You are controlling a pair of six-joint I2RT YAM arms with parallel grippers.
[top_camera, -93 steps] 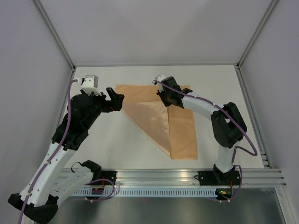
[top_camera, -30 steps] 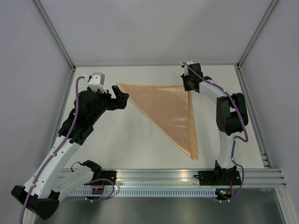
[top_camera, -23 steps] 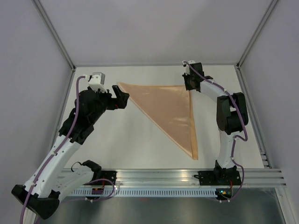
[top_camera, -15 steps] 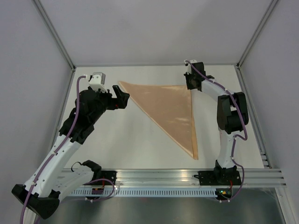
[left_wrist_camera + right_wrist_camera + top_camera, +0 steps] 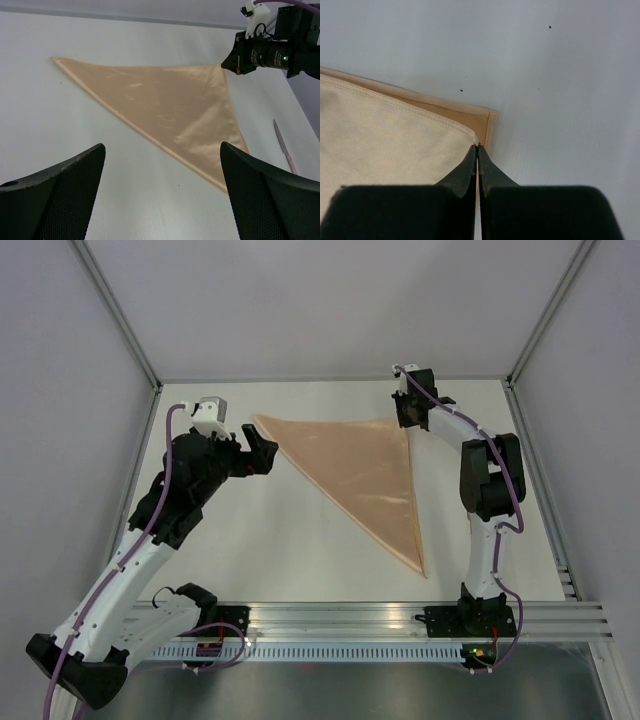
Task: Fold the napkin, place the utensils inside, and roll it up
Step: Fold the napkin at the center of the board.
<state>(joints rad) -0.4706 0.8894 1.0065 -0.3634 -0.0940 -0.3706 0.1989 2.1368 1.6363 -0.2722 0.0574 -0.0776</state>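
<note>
The peach-orange cloth napkin now lies flat as a triangle; a moment ago its flap was only half over. The fold looks done. The right gripper pinches its far right corner tight. The left gripper is wide open and empty. The thin pinkish-grey utensil lies right of the napkin, hidden from above by the right arm.

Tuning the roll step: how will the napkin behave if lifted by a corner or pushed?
Likely floppy: the napkin lies flat in a folded triangle, its thin layers showing at the corner by the right gripper. Probably light; a lifted corner would drape. Its sheen suggests slick cloth, so a push may slide or bunch it.
</note>
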